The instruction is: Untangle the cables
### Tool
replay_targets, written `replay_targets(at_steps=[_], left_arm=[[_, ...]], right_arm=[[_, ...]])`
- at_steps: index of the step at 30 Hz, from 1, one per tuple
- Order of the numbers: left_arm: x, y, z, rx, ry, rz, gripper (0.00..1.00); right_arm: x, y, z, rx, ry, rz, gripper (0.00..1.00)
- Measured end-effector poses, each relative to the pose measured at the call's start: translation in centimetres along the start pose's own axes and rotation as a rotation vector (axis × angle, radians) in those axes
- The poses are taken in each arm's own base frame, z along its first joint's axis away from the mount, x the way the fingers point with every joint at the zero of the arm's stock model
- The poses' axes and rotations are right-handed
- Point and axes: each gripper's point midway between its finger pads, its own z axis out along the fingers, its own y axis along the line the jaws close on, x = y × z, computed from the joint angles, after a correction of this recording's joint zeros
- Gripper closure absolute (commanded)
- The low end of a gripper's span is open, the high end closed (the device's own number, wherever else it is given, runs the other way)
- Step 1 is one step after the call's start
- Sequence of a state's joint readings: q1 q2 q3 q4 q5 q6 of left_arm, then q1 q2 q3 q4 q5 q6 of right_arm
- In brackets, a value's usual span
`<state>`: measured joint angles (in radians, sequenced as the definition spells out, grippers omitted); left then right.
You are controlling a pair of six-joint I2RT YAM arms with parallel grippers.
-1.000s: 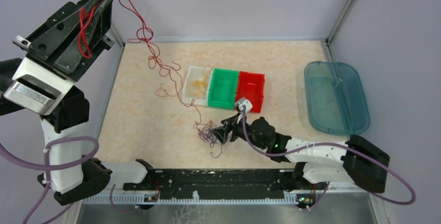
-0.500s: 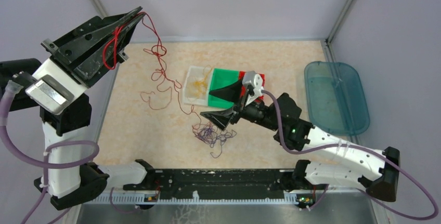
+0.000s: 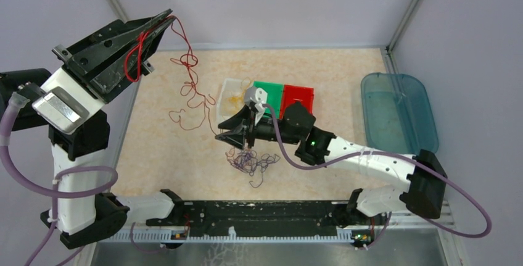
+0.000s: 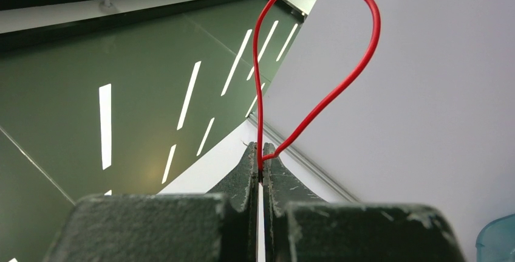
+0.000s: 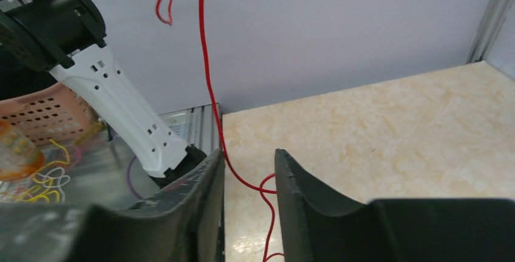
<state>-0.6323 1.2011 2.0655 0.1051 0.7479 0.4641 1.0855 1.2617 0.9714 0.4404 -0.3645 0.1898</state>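
**Ana:** What does the left gripper (image 4: pixel 261 152) have?

**Ben:** It is squeezed shut on the red cable (image 4: pixel 258 92). It is high up over the far left corner of the tabletop (image 3: pixel 166 155). A loop of red sticks up out of the closed tips.

**Ana:** Where does the red cable go?

**Ben:** It hangs down to the tabletop and wiggles past the white bin (image 3: pixel 223 96). Then it heads toward the dark purple tangle (image 3: pixel 247 162) near the middle of the near edge.

**Ana:** And the right gripper (image 5: pixel 248 155)?

**Ben:** It hangs high above the tabletop with its jaws partly open. The red cable crosses the gap between them. It is not pinched. I cannot tell if it touches a finger.

**Ana:** Any more cables?

**Ben:** A yellow-orange cable (image 3: pixel 234 100) lies curled in the white bin, in the middle of the tabletop.
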Motion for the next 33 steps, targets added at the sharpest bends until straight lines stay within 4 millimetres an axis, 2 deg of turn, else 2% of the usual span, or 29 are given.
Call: replay_targets(at_steps=[2, 3, 5, 7, 10, 12, 13, 14, 18, 22, 33], left_arm=[[0.0, 0.0, 0.0, 0.0, 0.0, -0.001, 1.0], [0.0, 0.0, 0.0, 0.0, 0.0, -0.001, 1.0], [0.0, 0.0, 0.0, 0.0, -0.001, -0.001, 1.0], [0.0, 0.0, 0.0, 0.0, -0.001, -0.003, 1.0], [0.0, 0.0, 0.0, -0.001, -0.001, -0.006, 1.0], [0.1, -0.1, 0.0, -0.001, -0.001, -0.007, 1.0], [0.1, 0.0, 0.0, -0.001, -0.001, -0.008, 1.0], [0.1, -0.1, 0.0, -0.001, -0.001, -0.01, 1.0], [0.2, -0.1, 0.0, -0.001, 0.0, -0.015, 1.0], [0.2, -0.1, 0.0, -0.001, 0.0, -0.016, 1.0], [3.9, -2.1, 0.2, 0.054, 0.079, -0.115, 1.0]], right_arm=[[-0.1, -0.2, 0.4, 0.003, -0.008, -0.006, 0.73], [-0.1, -0.4, 0.7, 0.005, -0.012, -0.01, 0.7], [0.3, -0.7, 1.0, 0.013, -0.007, -0.008, 0.54], [0.7, -1.0, 1.3, 0.021, -0.003, -0.007, 0.51], [0.8, -1.3, 1.5, 0.035, -0.01, -0.009, 0.63], [0.6, -1.7, 1.7, 0.052, -0.025, -0.016, 0.81], [0.5, -1.9, 1.7, 0.063, -0.031, -0.021, 0.96], [0.3, -2.1, 1.8, 0.074, -0.043, -0.023, 1.0], [0.1, -3.0, 1.8, 0.121, -0.07, -0.024, 1.0], [2.1, -4.0, 1.1, 0.178, -0.055, -0.01, 1.0], [5.9, -4.8, -2.8, 0.282, -0.11, 0.12, 1.0]])
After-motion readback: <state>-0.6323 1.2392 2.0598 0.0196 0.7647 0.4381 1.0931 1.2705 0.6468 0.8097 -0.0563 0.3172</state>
